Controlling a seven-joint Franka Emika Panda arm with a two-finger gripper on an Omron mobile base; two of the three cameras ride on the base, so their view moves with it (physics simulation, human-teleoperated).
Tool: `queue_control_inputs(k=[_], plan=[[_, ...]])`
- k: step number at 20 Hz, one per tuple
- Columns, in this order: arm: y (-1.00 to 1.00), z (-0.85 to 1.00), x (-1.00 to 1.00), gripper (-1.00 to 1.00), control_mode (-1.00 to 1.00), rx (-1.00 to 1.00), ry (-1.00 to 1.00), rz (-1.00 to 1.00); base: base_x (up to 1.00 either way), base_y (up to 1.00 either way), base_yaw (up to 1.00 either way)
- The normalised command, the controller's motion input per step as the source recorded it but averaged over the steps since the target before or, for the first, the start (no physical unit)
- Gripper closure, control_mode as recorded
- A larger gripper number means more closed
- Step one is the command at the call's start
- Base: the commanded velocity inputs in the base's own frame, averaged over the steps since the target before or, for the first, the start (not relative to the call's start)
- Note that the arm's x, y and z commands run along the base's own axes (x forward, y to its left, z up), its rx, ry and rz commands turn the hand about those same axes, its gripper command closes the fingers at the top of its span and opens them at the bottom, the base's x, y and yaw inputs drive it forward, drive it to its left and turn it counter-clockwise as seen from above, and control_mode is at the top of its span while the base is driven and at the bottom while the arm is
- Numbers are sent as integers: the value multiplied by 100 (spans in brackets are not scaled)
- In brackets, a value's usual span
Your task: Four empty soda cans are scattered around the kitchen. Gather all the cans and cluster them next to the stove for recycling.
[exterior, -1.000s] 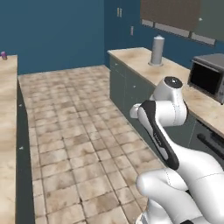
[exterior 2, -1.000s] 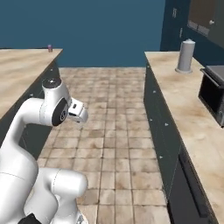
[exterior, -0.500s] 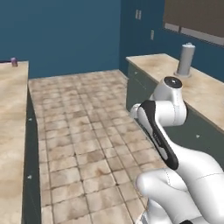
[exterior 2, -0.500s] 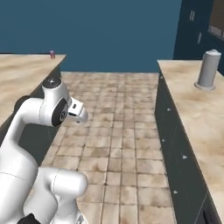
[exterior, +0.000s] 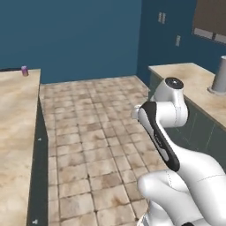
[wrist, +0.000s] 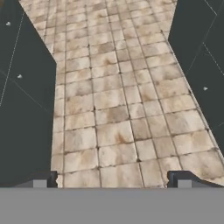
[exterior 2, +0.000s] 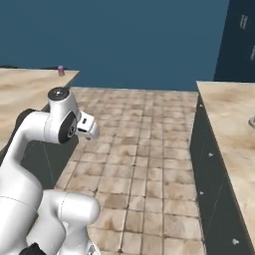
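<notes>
Gripper (wrist: 112, 181): fingers held wide apart, nothing between them.
Hand view: tiled floor (wrist: 113, 109) seen ahead.
Base views: purple can (exterior: 24, 70) on far counter (exterior: 17, 114).

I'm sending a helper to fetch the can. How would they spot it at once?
Start at the long beige counter left of the tiled aisle and follow it to its far end by the blue wall. The small purple-pink can stands there, upright; the tall grey cylinder across the aisle is far bigger.

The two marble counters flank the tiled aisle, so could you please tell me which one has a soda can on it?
The counter on the robot's left: a purple-pink soda can stands at its far end. The right-hand counter carries a tall grey cylinder.
</notes>
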Motion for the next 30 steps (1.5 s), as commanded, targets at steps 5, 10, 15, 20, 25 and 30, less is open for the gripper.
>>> queue_control_inputs(k=[5,10,15,20,25,30], plan=[[0,0,0,-100,100,0,0,0,100,35,0],[0,0,0,-100,100,0,0,0,100,44,0],[0,0,0,-100,100,0,0,0,100,50,-1],[0,0,0,-100,100,0,0,0,100,16,0],[0,0,0,-100,100,0,0,0,96,-26,35],[0,0,0,-100,100,0,0,0,67,-30,72]])
